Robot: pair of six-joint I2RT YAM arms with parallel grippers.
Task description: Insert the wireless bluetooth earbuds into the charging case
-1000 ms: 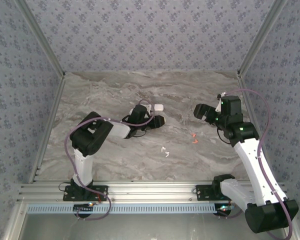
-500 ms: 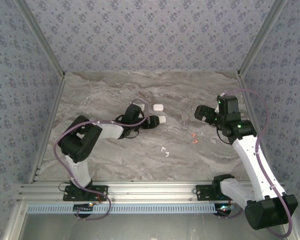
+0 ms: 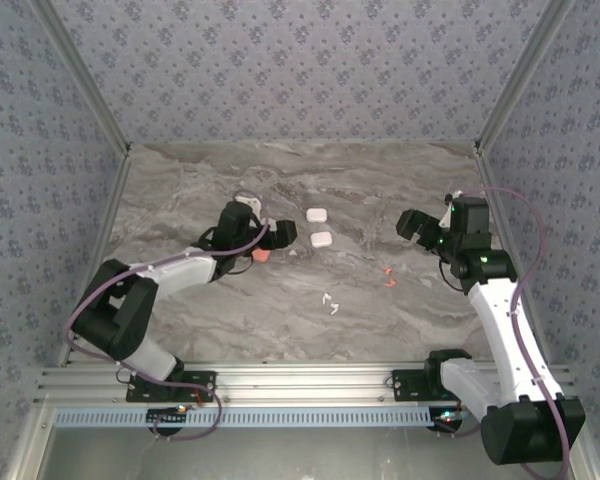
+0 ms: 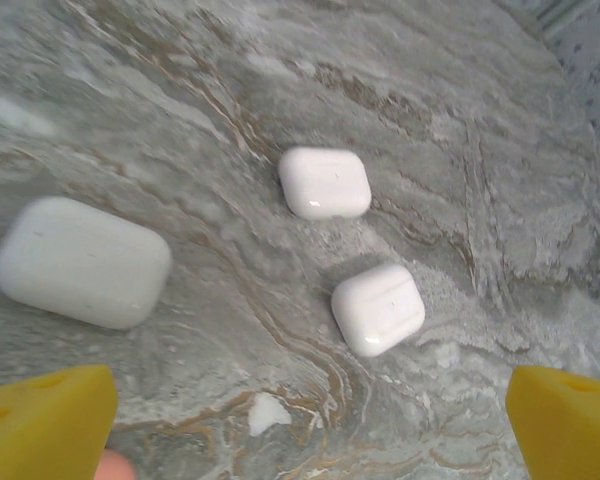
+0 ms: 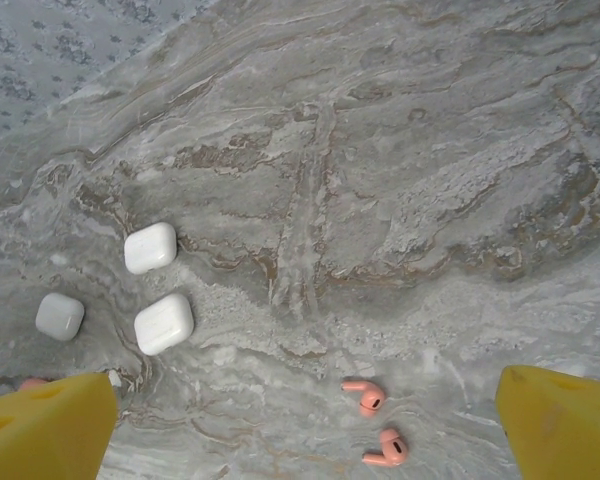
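Left gripper [image 3: 277, 234] and right gripper [image 3: 413, 222] are hovering open over the marble table [image 3: 360, 180].
The left one's yellow fingers [image 4: 48, 418] are standing spread wide, gripping nothing, above 3 closed white charging cases [image 4: 324, 183]. The right one's fingers [image 5: 46, 430] are standing just as wide, also empty. 2 orange-red earbuds [image 5: 365, 396] are lying on the marble near the right gripper; white earbuds [image 3: 328, 302] are lying nearer the arm bases, all outside the cases.

far case [image 3: 316, 214] just behind near case [image 3: 322, 239] | bud pair [image 3: 332, 307] in front | 2nd bud pair [image 3: 390, 284] to R
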